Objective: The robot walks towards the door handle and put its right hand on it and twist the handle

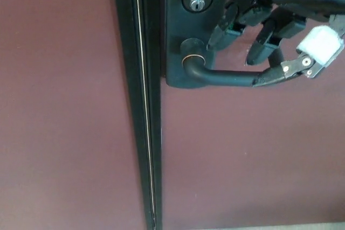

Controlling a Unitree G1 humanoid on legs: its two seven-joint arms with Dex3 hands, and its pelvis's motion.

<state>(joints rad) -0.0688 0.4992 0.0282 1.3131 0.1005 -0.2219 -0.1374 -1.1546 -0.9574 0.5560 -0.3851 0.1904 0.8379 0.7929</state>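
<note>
One hand visible: right hand [272,33], entered from upper right, black, with a white block near its wrist side.
Hand state: fingers [225,25] pointing down-left above the lever, not curled over it, thumb tip touching the bar's outer end; full clamp could not be told.
Left hand: out of frame.
Door handle [226,76]: dark lever, horizontal, running right from its round hub on the black backplate [178,30], upper middle of view.
Keyhole [197,1]: silver cylinder, on plate above the hub, apart from the fingers.
Door [242,160]: maroon panel, scuffed near the hand.
Door edge [143,106]: black vertical strip with a thin bright seam, left of plate.
</note>
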